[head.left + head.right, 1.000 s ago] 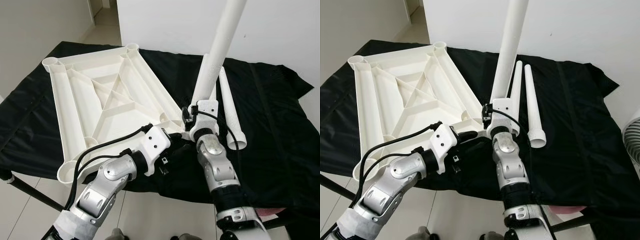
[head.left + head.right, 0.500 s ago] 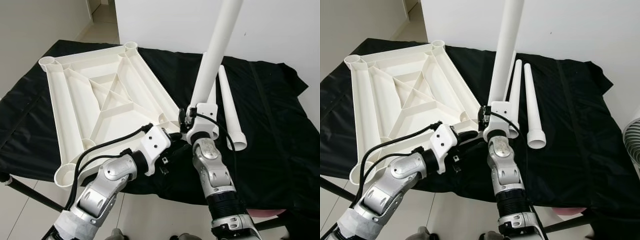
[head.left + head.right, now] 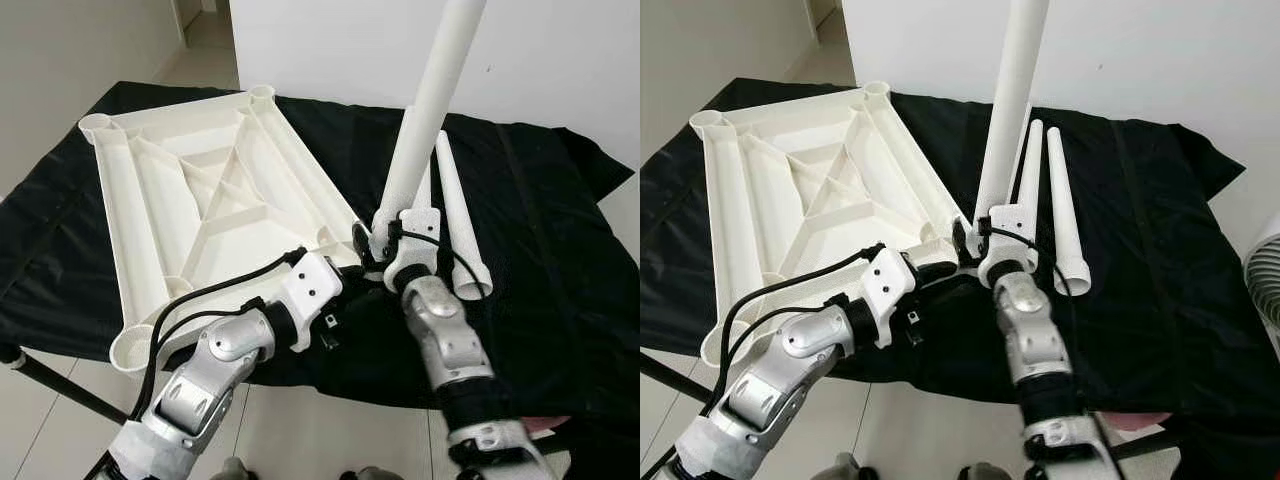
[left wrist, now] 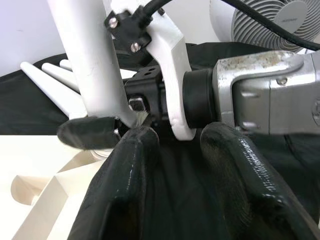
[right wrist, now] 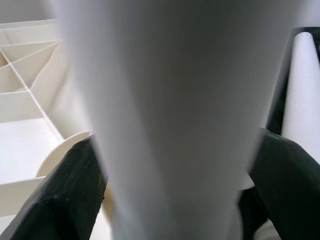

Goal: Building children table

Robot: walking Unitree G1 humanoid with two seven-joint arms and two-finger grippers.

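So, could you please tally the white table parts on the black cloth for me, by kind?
Tabletop, upside down: 1
Table legs: 4, one upright in the right pincer and three lying on the cloth
Total: 5 white parts

Upright leg (image 3: 425,120) and left gripper (image 4: 175,165) crowd tabletop (image 3: 200,190) near corner; black cloth (image 3: 540,260) rightward open.

You have a white tabletop (image 3: 200,200) with a ribbed pattern, white legs (image 3: 455,215) and a white upright leg (image 3: 430,110), all on a black cloth (image 3: 540,250). Your arms are silver, with black fingers (image 4: 120,195). The fan (image 4: 265,22) is white.
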